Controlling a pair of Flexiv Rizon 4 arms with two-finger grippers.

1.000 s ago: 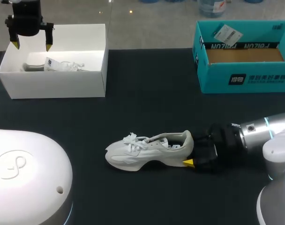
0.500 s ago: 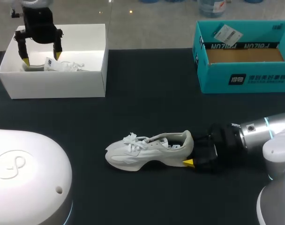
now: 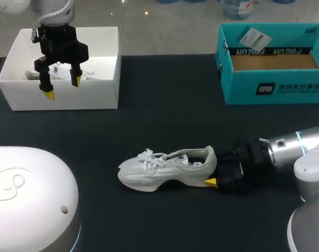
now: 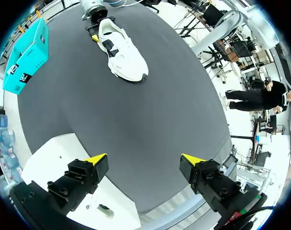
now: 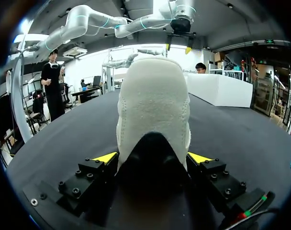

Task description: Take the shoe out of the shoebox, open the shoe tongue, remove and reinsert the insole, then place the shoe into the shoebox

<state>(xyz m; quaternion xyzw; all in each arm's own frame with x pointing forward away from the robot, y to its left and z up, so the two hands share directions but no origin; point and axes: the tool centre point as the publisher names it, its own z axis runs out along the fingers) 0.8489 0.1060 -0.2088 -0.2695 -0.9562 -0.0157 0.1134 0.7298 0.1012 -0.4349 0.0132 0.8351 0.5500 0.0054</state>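
**One white shoe, mid-table, held at the heel**

One white shoe stands on its sole on the black table, toe toward the left arm's side. The right gripper clasps its heel, one finger pressed against each side. The open teal shoebox sits well apart at far right. The left gripper hangs spread and empty-handed over the front wall of a white box at far left.

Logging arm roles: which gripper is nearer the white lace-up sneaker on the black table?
Right. The right gripper sits at the white lace-up sneaker's heel; the left gripper hangs open over the white open box, far across the black table.
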